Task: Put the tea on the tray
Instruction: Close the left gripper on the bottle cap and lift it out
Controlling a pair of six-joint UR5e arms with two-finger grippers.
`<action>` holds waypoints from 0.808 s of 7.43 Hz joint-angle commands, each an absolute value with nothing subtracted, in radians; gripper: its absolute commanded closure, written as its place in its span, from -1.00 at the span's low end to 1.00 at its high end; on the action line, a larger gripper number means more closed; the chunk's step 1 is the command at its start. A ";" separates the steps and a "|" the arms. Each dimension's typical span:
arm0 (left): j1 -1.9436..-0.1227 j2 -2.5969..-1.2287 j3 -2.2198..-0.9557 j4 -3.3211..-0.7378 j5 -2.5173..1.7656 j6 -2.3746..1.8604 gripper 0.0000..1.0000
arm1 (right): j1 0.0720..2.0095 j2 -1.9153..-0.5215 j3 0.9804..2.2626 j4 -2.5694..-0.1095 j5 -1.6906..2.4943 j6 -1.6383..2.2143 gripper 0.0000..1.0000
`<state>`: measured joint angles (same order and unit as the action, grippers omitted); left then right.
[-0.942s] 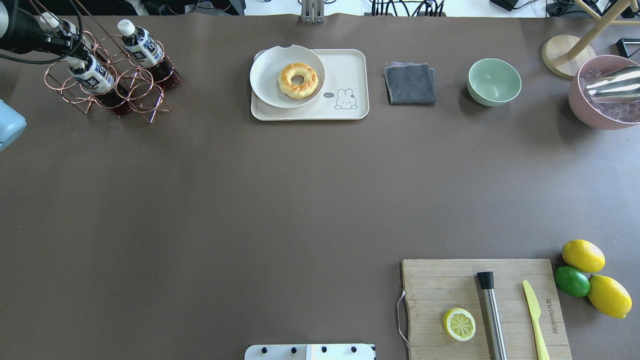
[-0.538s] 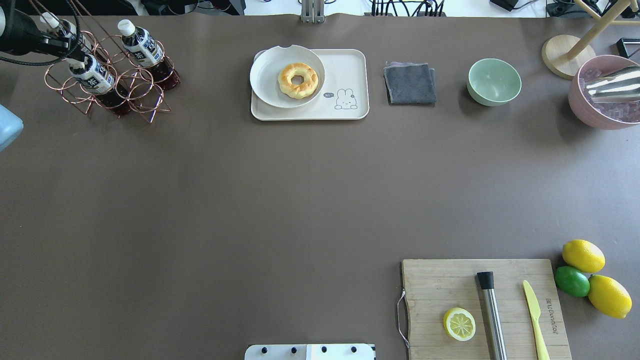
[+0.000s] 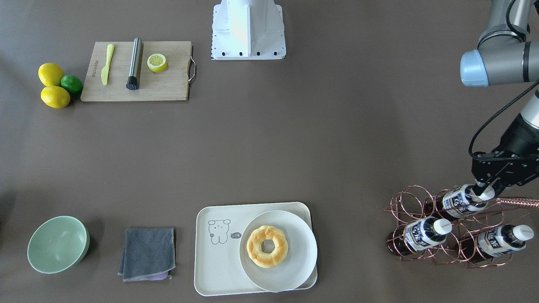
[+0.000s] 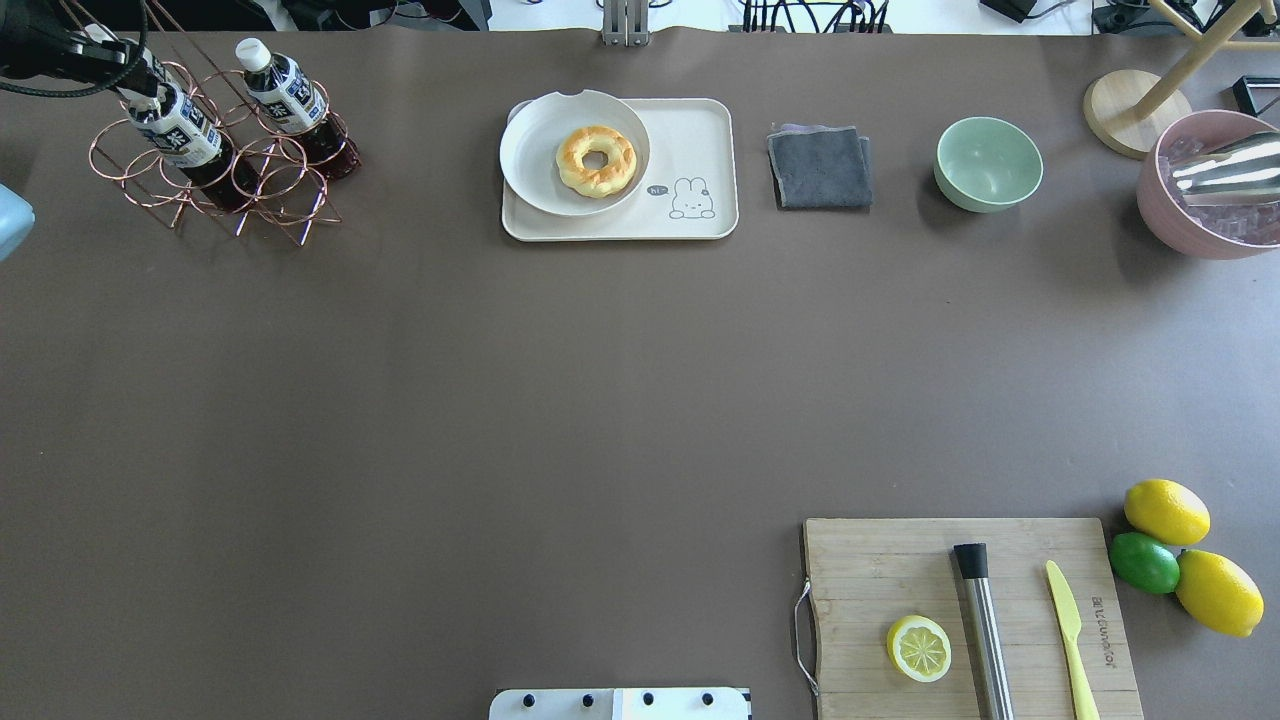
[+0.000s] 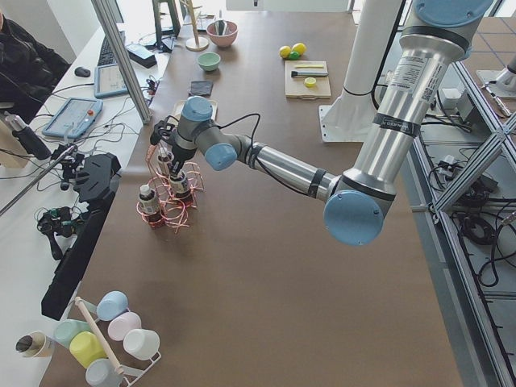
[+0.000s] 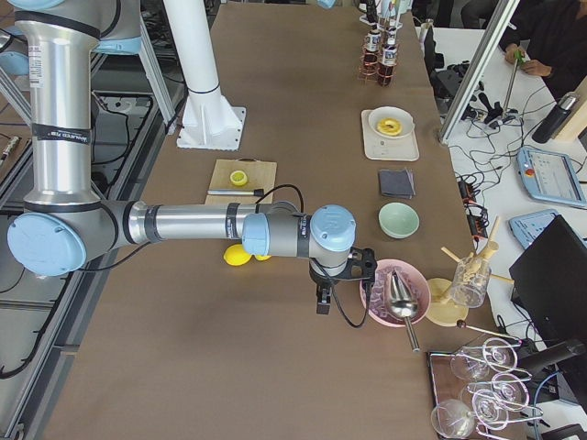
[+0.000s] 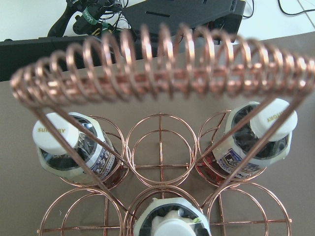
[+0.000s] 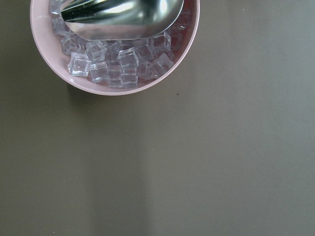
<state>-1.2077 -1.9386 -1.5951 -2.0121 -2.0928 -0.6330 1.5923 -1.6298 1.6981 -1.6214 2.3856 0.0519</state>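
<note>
One tea (image 4: 180,135) slid farther out of rack (image 4: 270,190), left claw (image 3: 483,193) clamped on cap, right claw (image 6: 321,304) open

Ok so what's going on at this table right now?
The left gripper grips the top of a tea bottle that sits in the copper wire rack; the bottle is not out yet. The tray has no tea on it, only a plate with a doughnut. The right gripper hangs beside the pink bowl of ice.
</note>
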 commanded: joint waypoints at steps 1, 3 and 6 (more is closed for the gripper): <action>-1.297 -1.988 -1.606 -1.906 -2.189 -0.551 1.00 | 1.592 -1.625 1.694 -1.621 2.387 0.052 -1.00; -1.325 -2.006 -1.685 -1.780 -2.189 -0.514 1.00 | 1.592 -1.621 1.694 -1.621 2.387 0.054 -1.00; -1.397 -2.045 -1.797 -1.562 -2.192 -0.408 1.00 | 1.592 -1.623 1.694 -1.621 2.390 0.054 -1.00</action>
<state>-1.3589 -2.0216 -1.7345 -1.6830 -2.1896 -0.4618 1.5911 -1.6228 1.6944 -1.6214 2.3888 0.0536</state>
